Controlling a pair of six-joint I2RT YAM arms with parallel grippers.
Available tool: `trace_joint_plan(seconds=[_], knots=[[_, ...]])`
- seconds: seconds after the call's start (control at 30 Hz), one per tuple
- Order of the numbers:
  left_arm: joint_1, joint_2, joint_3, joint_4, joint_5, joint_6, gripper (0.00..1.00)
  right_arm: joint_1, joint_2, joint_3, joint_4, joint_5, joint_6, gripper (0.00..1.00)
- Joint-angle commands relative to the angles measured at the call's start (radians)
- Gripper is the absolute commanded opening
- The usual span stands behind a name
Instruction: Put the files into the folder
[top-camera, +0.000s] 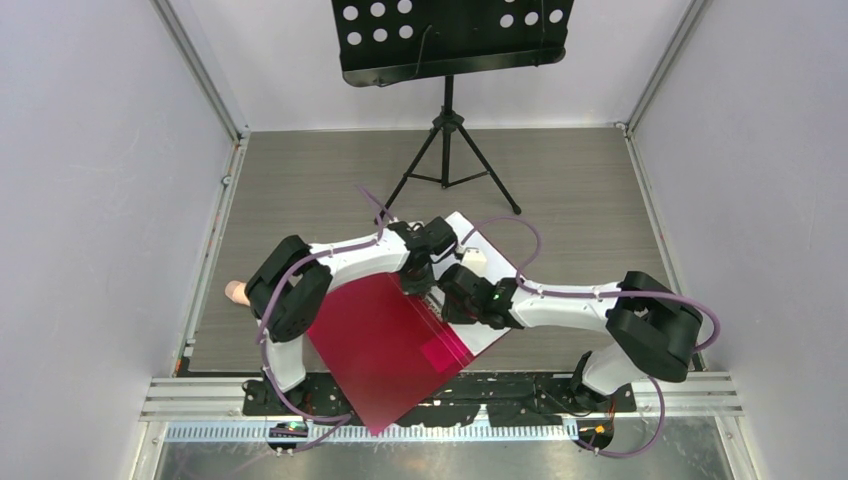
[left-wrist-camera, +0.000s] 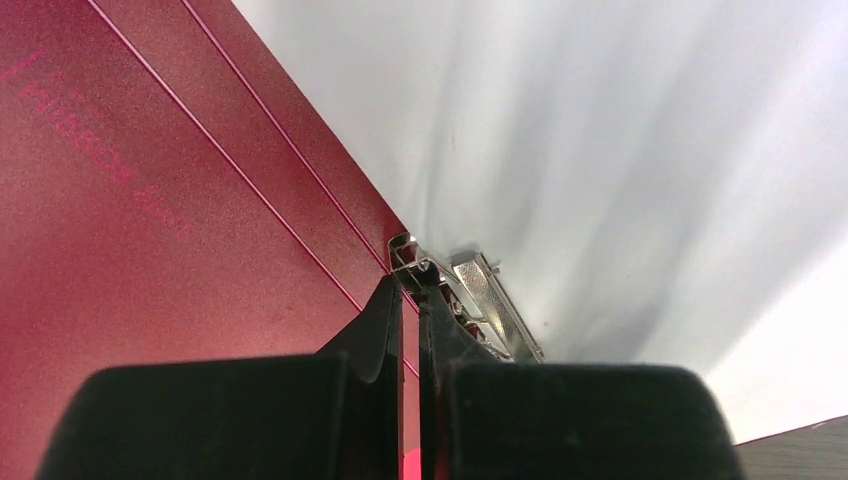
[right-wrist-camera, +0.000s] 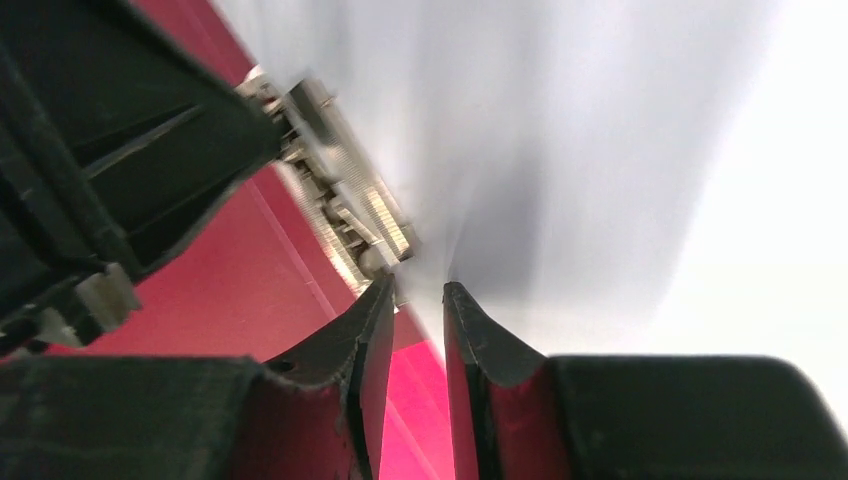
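The crimson folder (top-camera: 385, 345) lies open at the near middle of the table, its cover spread to the left. The white files (top-camera: 470, 232) lie on its right half. In the left wrist view the files (left-wrist-camera: 600, 150) fill the right side, beside the red cover (left-wrist-camera: 150, 230). My left gripper (top-camera: 416, 282) (left-wrist-camera: 408, 287) is shut, its tips touching the end of the metal spring clip (left-wrist-camera: 485, 300). My right gripper (top-camera: 452, 290) (right-wrist-camera: 418, 295) is slightly open, with nothing between its jaws. Its tips are at the files' (right-wrist-camera: 600, 150) edge, just below the clip (right-wrist-camera: 350, 210).
A black music stand (top-camera: 450, 40) on a tripod (top-camera: 448, 165) stands at the back middle. Grey walls close in the left and right sides. A small beige object (top-camera: 236, 292) lies by the left arm's elbow. The left gripper's body (right-wrist-camera: 120, 160) crowds the right wrist view.
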Motion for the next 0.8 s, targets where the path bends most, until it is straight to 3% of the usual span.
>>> trace_joint_plan(seconds=[0.0, 0.27, 0.5, 0.63, 0.77], knots=[[0.009, 0.000, 0.031, -0.154, 0.001, 0.077, 0.00, -0.021, -0.028, 0.013, -0.129, 0.118, -0.036, 0.30], [0.023, -0.058, 0.086, -0.166, -0.010, 0.142, 0.00, -0.020, -0.104, 0.025, -0.160, 0.123, -0.054, 0.31], [0.077, -0.203, 0.072, -0.194, 0.005, 0.190, 0.17, 0.009, -0.133, 0.062, -0.117, 0.109, -0.146, 0.35], [0.183, -0.360, -0.016, -0.206, 0.024, 0.213, 0.28, 0.075, -0.052, 0.166, -0.134, 0.150, -0.234, 0.43], [0.292, -0.512, -0.102, -0.227, 0.034, 0.287, 0.52, 0.131, 0.079, 0.333, -0.192, 0.210, -0.325, 0.56]])
